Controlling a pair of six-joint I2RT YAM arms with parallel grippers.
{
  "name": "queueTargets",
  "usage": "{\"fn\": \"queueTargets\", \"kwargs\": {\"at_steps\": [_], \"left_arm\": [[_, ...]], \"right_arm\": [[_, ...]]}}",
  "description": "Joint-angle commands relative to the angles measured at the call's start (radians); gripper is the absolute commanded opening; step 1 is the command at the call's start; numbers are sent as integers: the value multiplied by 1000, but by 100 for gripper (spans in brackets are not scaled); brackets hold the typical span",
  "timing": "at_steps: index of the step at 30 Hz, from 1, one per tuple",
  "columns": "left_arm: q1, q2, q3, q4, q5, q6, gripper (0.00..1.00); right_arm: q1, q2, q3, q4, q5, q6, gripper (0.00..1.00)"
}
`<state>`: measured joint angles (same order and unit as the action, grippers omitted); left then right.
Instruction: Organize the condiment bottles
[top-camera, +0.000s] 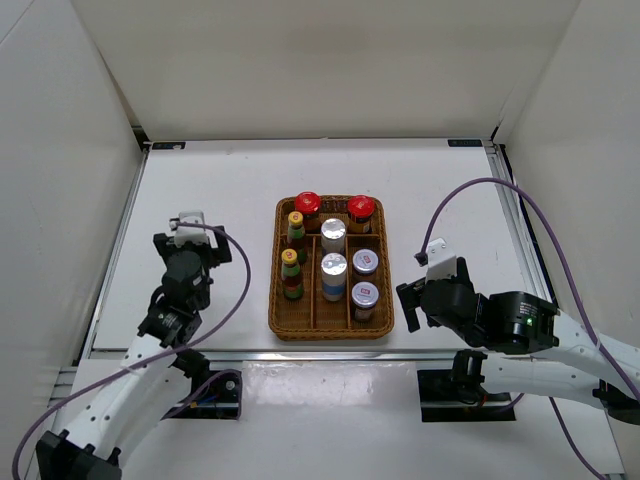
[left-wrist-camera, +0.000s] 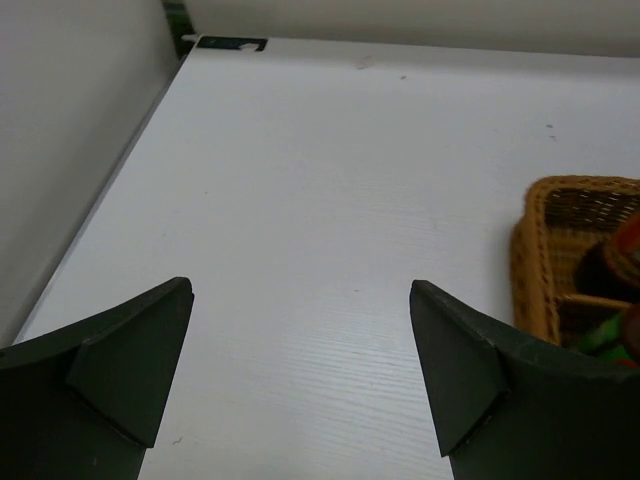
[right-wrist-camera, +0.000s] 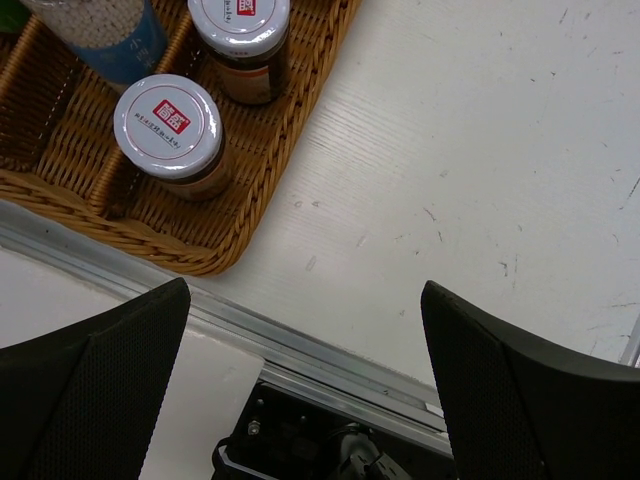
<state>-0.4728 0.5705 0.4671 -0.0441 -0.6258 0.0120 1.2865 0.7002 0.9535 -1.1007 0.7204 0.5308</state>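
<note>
Two red-capped bottles (top-camera: 307, 204); two tall silver-capped (top-camera: 333, 230); two jars (top-camera: 365, 262); two yellow-capped (top-camera: 296, 220); one tray (top-camera: 328, 332).

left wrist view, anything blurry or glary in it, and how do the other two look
Left wrist: even light, no glare, but the bottle in the wicker tray at the right edge is a blur. Right wrist: the near jar is sharp, its lid print crisp. Top external: a glossy sheen on the front ledge.

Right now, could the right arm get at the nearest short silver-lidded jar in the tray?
Probably yes. The right end effector is open beside the tray, the jar stands just inside its right wall, and nothing covers the jar's lid.
</note>
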Motion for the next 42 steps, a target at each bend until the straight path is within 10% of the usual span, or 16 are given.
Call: {"fn": "queueTargets", "kwargs": {"at_steps": [1, 14, 35, 42], "left_arm": [[137, 76, 64, 12, 86, -126, 100], [287, 409, -50, 378, 280, -144, 100], [269, 496, -94, 455, 136, -178, 100], [269, 630, -188, 765, 203, -81, 100]], "right_arm": [[-3, -1, 8, 18, -1, -18, 99], [-3, -10, 8, 18, -21, -28, 99], [-3, 9, 18, -5, 22, 15, 99], [-12, 18, 18, -14, 34, 24, 99]]}}
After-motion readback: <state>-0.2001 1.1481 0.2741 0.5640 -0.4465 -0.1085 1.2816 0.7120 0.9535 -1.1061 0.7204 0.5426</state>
